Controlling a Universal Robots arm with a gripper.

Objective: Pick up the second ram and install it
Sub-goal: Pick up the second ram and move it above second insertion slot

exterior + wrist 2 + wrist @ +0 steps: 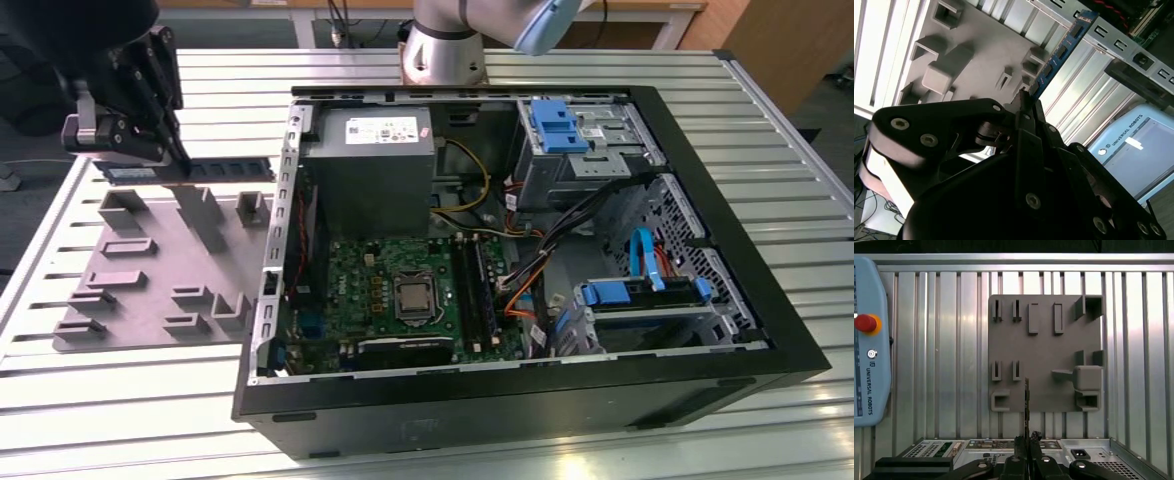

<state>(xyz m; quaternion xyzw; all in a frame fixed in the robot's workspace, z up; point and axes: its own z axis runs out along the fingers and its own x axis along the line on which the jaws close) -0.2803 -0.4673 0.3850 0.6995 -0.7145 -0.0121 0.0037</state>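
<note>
The second ram (pixel 224 170) is a thin green-blue strip held level above the far end of the grey holder plate (pixel 154 270), at the exterior view's left. My gripper (pixel 171 158) is shut on it near its middle. In the second wrist view the ram (pixel 1058 51) sticks out past the black fingers (pixel 1024 107). The first wrist view has it edge-on (pixel 1026 400) over the plate (pixel 1049 355), rising from my gripper (pixel 1027 436). The black memory slots (pixel 474 290) lie on the green motherboard (pixel 380 290) inside the open computer case (pixel 747 330).
The case holds a grey power supply (pixel 367 170), blue drive brackets (pixel 641 292) and loose cables (pixel 534 270). A teach pendant (pixel 869 340) lies on the ribbed metal table (pixel 939 355) beside the plate. The arm's base (pixel 441 50) stands behind the case.
</note>
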